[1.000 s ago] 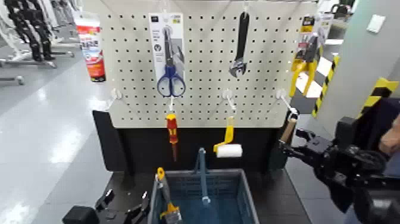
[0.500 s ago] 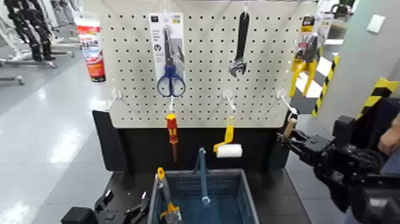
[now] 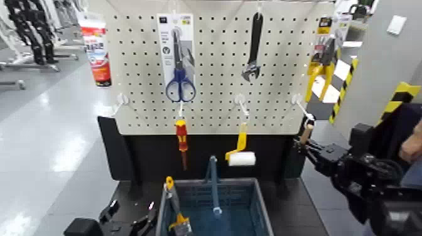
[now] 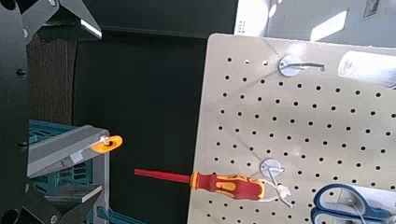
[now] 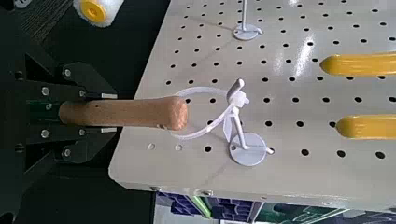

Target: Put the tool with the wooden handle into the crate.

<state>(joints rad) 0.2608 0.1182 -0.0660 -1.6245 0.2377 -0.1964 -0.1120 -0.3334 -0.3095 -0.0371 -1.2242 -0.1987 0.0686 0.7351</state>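
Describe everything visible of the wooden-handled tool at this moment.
The tool with the wooden handle has a short, round, light tan handle of what looks like wood, with a rounded end. It is at the pegboard's lower corner on the robot's right, handle end upward, leaning slightly. The right gripper is closed on it at the blade end of the handle, hiding most of what lies beyond. A thin white loop runs from the handle's end to the white hook, so it appears not yet unhooked.
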